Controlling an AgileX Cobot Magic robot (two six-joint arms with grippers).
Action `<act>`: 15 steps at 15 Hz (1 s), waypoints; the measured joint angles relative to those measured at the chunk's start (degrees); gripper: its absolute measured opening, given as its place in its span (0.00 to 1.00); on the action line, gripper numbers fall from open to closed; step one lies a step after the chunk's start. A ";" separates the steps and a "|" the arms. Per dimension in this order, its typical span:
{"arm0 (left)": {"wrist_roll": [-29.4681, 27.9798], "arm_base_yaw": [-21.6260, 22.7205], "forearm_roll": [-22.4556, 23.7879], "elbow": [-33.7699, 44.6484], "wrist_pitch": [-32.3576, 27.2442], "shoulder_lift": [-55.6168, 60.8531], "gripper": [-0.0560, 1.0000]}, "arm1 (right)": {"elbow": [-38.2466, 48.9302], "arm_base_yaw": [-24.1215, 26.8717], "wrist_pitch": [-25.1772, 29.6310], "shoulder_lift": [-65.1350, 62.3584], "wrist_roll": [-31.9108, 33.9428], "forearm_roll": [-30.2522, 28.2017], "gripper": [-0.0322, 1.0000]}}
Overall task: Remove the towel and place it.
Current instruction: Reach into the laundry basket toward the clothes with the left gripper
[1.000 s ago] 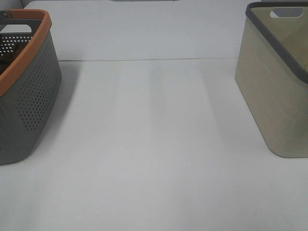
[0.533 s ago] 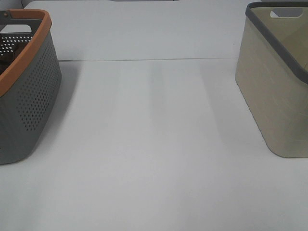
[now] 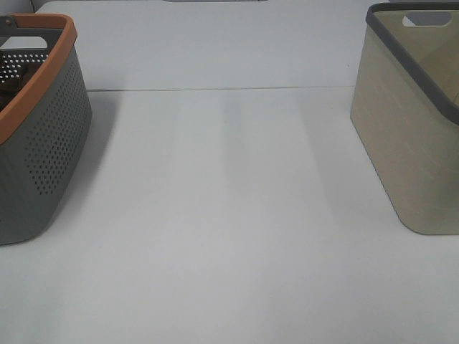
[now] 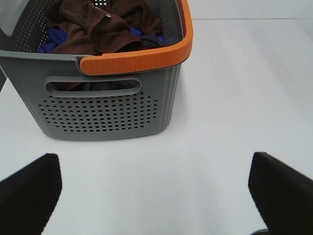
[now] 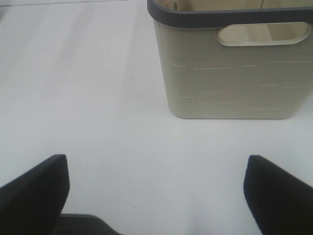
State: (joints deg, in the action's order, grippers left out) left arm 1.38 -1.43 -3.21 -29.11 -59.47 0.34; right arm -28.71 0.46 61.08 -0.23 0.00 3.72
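The dark brown towel point(image 4: 105, 27) lay crumpled in the grey perforated basket point(image 4: 107, 112), heaped over a blue cloth point(image 4: 49, 46) and reaching about level with the orange rim point(image 4: 142, 61). The left gripper point(image 4: 156, 193) faced that basket from a short way off, jaws spread wide and holding nothing. The right gripper point(image 5: 156, 191) was likewise spread and empty, facing the beige basket point(image 5: 225, 83) across the white table point(image 3: 229, 215). The towel looked soft, light and limp, so it would likely sag and trail when lifted and might drag the blue cloth along. A pinch on a raised fold near the top of the heap seemed the best hold. A hem or corner would suit less, since those lay tucked among the folds.
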 joint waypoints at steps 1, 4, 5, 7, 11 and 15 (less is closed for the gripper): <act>0.00 0.00 0.00 0.00 0.00 0.00 0.99 | 0.00 0.00 0.00 0.00 0.00 0.00 0.90; 0.00 0.00 0.00 0.00 0.00 0.00 0.99 | 0.00 0.00 0.00 0.00 0.00 0.00 0.90; 0.00 0.00 0.00 0.00 0.00 0.00 0.99 | 0.00 0.00 0.00 0.00 0.00 0.00 0.90; 0.00 0.00 0.00 0.00 0.00 0.00 0.99 | 0.00 0.00 0.00 0.00 0.00 0.00 0.90; 0.00 0.00 0.00 0.00 0.00 0.00 0.99 | 0.00 0.00 0.00 0.00 0.00 0.00 0.90; 0.00 0.00 0.00 0.00 0.00 0.00 0.99 | 0.00 0.00 0.00 0.00 0.00 0.00 0.90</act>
State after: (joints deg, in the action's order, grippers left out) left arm 1.38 -1.43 -3.21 -29.11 -59.47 0.34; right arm -28.71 0.46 61.08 -0.23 0.00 3.72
